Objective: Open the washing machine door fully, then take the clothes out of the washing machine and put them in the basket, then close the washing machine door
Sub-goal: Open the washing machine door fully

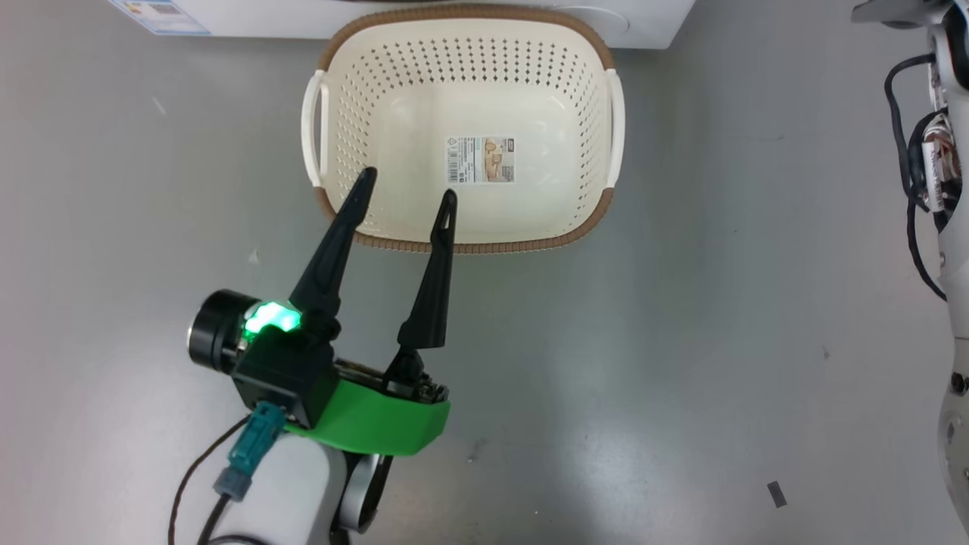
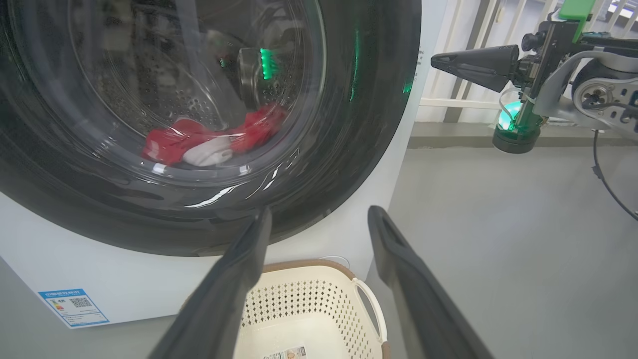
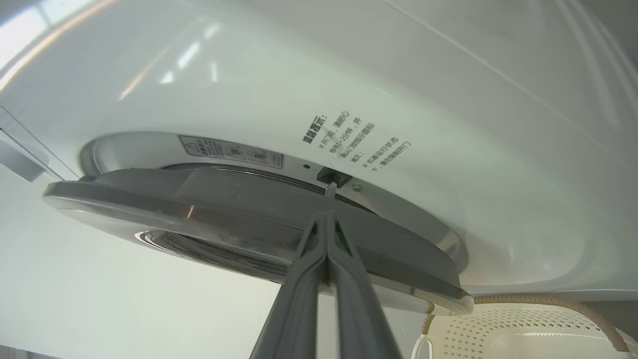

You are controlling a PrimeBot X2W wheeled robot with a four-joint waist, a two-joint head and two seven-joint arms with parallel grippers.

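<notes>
Basket on grey floor | left fingers spread | right fingers pressed together

Floor: smooth matt grey, continuous across the scene, with a broad pale sheen of diffuse light on its near middle part. Small scuffs and specks are scattered over it, and a short dark mark lies near, at the right. In the left wrist view, far right: a white railing of upright bars with one horizontal rail stands above a low grey ledge that meets the floor. Brighter light shows behind the bars.
</notes>
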